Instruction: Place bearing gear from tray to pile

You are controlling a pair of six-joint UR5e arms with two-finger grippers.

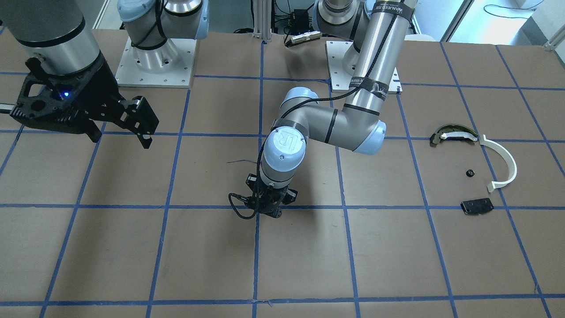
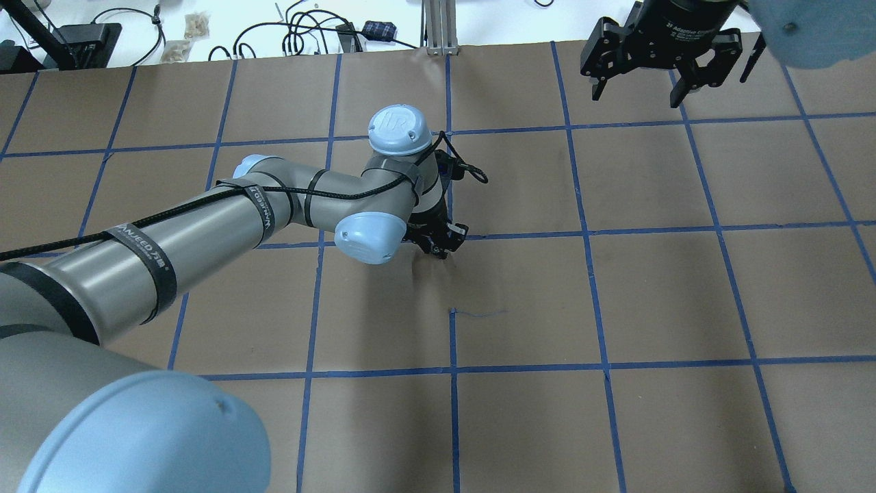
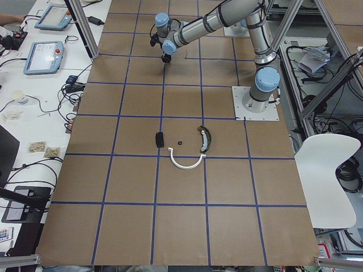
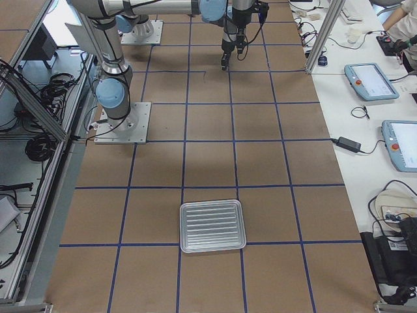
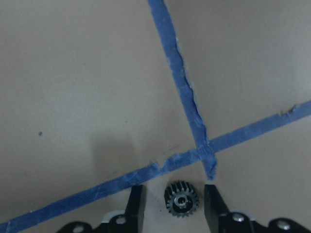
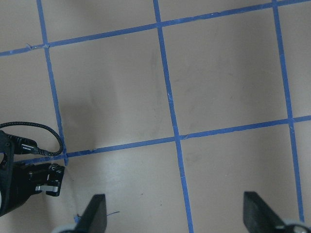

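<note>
Straddling the gear (image 5: 181, 199) with the left gripper (image 5: 173, 195) spread, not pinching yet. Off-centre though, so could easily flick it sideways on closing. Idling with the right gripper (image 6: 175, 206) splayed wide.

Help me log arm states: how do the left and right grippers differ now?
The left gripper sits low at the table; the right gripper hangs above it. The left gripper's fingers flank the bearing gear with gaps; the right gripper's flank only bare table. Both are open.
</note>
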